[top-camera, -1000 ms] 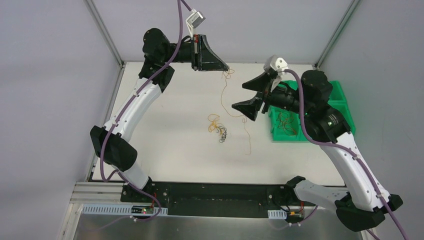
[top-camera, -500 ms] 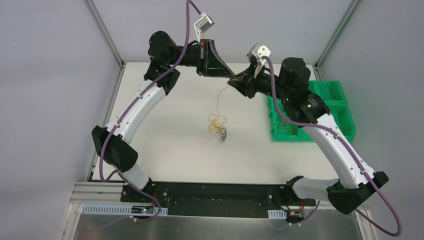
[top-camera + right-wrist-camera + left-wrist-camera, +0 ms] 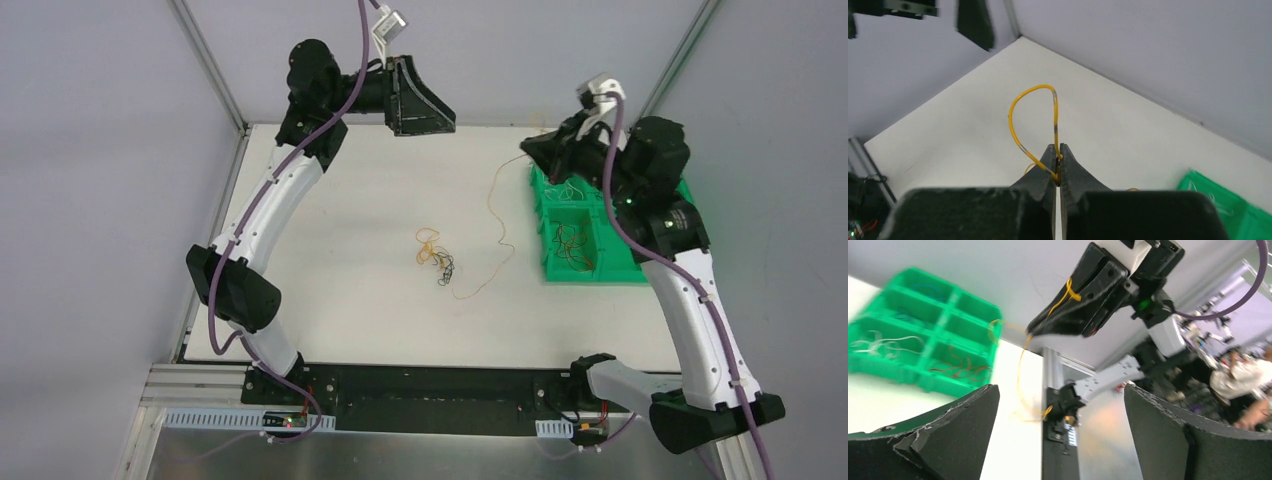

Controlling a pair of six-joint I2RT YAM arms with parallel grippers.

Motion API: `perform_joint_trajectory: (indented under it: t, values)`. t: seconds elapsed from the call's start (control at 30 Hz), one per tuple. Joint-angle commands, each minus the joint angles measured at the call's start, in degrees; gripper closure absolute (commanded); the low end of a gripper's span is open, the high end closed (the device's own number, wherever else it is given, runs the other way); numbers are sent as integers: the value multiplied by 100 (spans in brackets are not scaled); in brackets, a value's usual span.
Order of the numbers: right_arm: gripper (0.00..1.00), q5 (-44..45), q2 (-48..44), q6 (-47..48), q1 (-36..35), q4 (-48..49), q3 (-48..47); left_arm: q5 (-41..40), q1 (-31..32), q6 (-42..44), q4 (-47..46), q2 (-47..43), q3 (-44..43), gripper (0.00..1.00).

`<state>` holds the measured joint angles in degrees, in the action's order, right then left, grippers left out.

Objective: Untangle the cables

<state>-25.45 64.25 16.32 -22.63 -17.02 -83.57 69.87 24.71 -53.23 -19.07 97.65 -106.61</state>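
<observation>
Top external | right fingers (image 3: 538,150) (pinching yellow wire (image 3: 1056,125)) swung toward bin (image 3: 600,278) | left fingers (image 3: 420,105) wide

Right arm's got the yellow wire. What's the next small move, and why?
Probably carry the right gripper fully over the green bin before opening: it is shut on the yellow wire, whose tail trails on the table beside the bin.

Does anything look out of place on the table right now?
One yellow wire, pinched in the shut right gripper, trails loose across the table beside the green tray. A small tangle sits mid-table; nothing else stands out.
</observation>
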Motion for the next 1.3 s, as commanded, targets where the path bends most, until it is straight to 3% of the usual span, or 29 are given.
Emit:
perform_joint_trajectory:
  t: [0.0,0.1,0.27,0.43,0.57,0.9,1.27]
  values:
    - [100,-272,-333,-930,1228,-706,-310,-381,-385,1092,641,-106,-233,0]
    - [100,-461,-452,-1458,2166,-1175,-456,-462,-405,1641,1011,-229,8,0]
    - [100,-1055,-494,-1926,3905,-1480,-659,-596,-403,1803,1067,-219,192,0]
    - [100,-1798,110,-2506,5396,-1487,-1398,-628,-404,1790,1038,-152,277,0]
    - [100,-1992,708,-2578,6154,-1395,-1873,-664,-403,1815,1031,-160,349,0]
    - [100,-1065,1270,-1042,6496,-1374,-1599,-744,-419,1878,1088,-158,449,0]
    - [100,-298,1729,-351,6568,-1057,-1642,-773,-458,1765,1039,-102,693,0]
